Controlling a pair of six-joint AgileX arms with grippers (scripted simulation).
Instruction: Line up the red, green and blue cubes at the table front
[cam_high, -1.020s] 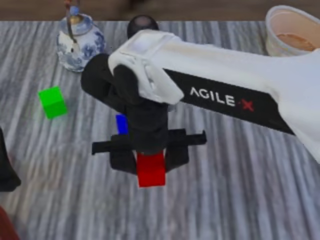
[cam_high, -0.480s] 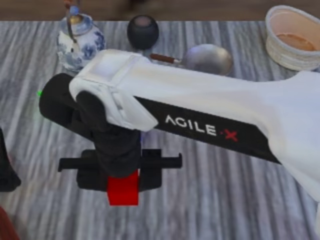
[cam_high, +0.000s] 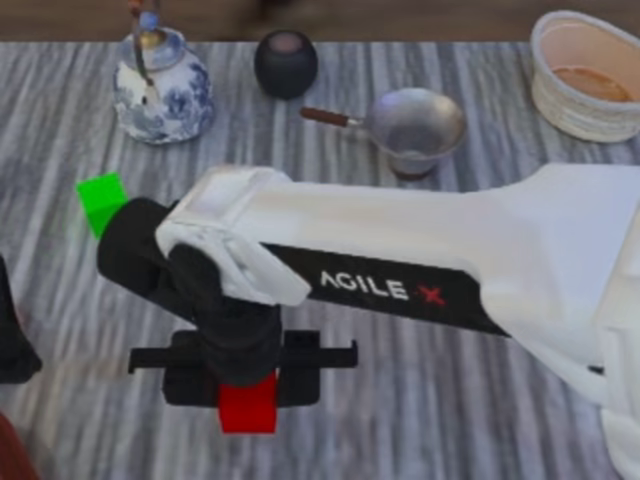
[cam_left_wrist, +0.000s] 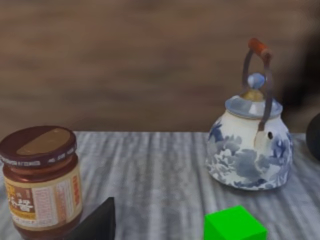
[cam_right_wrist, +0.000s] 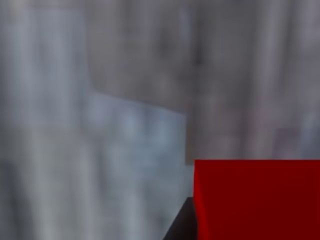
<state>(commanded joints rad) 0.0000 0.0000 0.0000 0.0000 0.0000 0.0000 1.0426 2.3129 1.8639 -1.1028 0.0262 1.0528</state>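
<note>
Since a second ago your right gripper (cam_high: 247, 395) has carried the red cube (cam_high: 248, 405) slightly back toward you, uncovering the green cube (cam_high: 101, 198) ahead-left of it; blue stays hidden. Fingers closed on red's flat sides; it looks light, rigid. Left arm parked.

Even soft light, faint shadows, no glare, right wrist view heavily blurred

My top view looks straight down; my low left wrist view shares the green cube (cam_high: 103, 200) at its bottom edge.
</note>
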